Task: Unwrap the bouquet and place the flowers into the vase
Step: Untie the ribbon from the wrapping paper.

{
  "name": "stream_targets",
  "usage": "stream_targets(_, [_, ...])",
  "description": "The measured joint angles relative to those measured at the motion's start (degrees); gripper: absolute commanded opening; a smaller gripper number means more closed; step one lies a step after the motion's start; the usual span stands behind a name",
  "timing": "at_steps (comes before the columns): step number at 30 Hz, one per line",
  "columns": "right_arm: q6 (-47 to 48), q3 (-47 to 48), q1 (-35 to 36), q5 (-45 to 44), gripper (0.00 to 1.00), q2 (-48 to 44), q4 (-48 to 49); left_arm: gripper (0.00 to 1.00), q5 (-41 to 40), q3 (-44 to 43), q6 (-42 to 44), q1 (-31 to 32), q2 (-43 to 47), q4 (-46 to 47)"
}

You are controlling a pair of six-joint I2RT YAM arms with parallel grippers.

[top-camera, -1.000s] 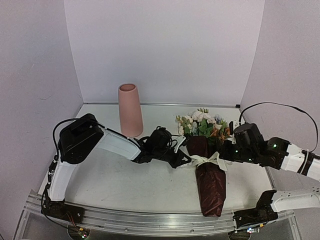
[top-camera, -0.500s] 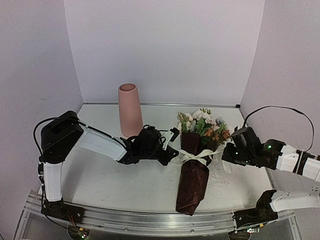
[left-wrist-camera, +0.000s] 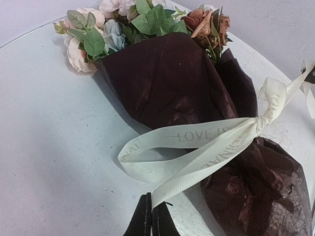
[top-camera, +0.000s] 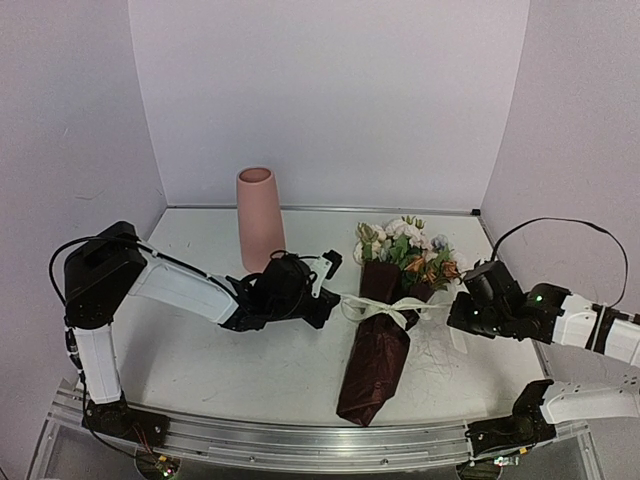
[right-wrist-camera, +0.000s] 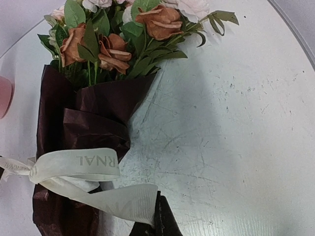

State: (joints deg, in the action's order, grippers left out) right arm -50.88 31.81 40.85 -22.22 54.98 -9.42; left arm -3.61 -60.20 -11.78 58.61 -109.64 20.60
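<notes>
The bouquet (top-camera: pixel 376 345) lies on the table in dark red paper (left-wrist-camera: pixel 172 78), its flowers (top-camera: pixel 405 245) pointing to the back wall. A cream ribbon (top-camera: pixel 385 308) is knotted round its middle. My left gripper (top-camera: pixel 328 297) is shut on the ribbon's left end (left-wrist-camera: pixel 197 160), just left of the bouquet. The right gripper (top-camera: pixel 455 312) is shut on the other ribbon end (right-wrist-camera: pixel 123 201), just right of it. Between the two, the ribbon runs stretched across the paper. The salmon-pink vase (top-camera: pixel 260 220) stands upright behind the left gripper.
White walls close in the table (top-camera: pixel 250 370) at the back and sides. A metal rail (top-camera: pixel 300 435) runs along the near edge. The right arm's black cable (top-camera: pixel 560 225) loops above its wrist.
The left gripper has drawn left and the right one slightly right, pulling the ribbon out to both sides. The bouquet's lower end has swung left.
</notes>
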Motion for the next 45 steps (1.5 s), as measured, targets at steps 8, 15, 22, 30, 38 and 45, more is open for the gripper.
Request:
stream_targets(8, [-4.53, -0.52, -0.21, -2.24, 0.0, -0.58, -2.48, 0.0, -4.02, 4.43, -0.25, -0.01, 3.82, -1.37])
stream_targets(15, [-6.81, -0.52, -0.5, -4.04, 0.0, -0.38, -3.79, 0.0, -8.04, 8.03, -0.23, -0.04, 8.45, -2.37])
stream_targets(22, [-7.53, -0.52, -0.7, -6.18, 0.0, 0.3, -4.73, 0.0, -12.45, 10.79, -0.64, -0.48, 11.99, -5.37])
stream_targets(30, [-7.44, -0.36, -1.54, -9.0, 0.0, 1.13, -5.97, 0.0, -17.95, 12.69, -1.76, -2.35, 15.82, -10.23])
stream_targets(38, [-7.46, -0.04, -2.03, -9.91, 0.0, 3.79, -6.11, 0.0, -23.57, 15.16, -3.32, -4.56, 19.76, -14.91])
stream_targets(45, [-7.46, 0.03, -2.29, -10.03, 0.0, 4.0, -6.21, 0.0, -27.61, 17.03, -4.82, -6.48, 24.61, -16.72])
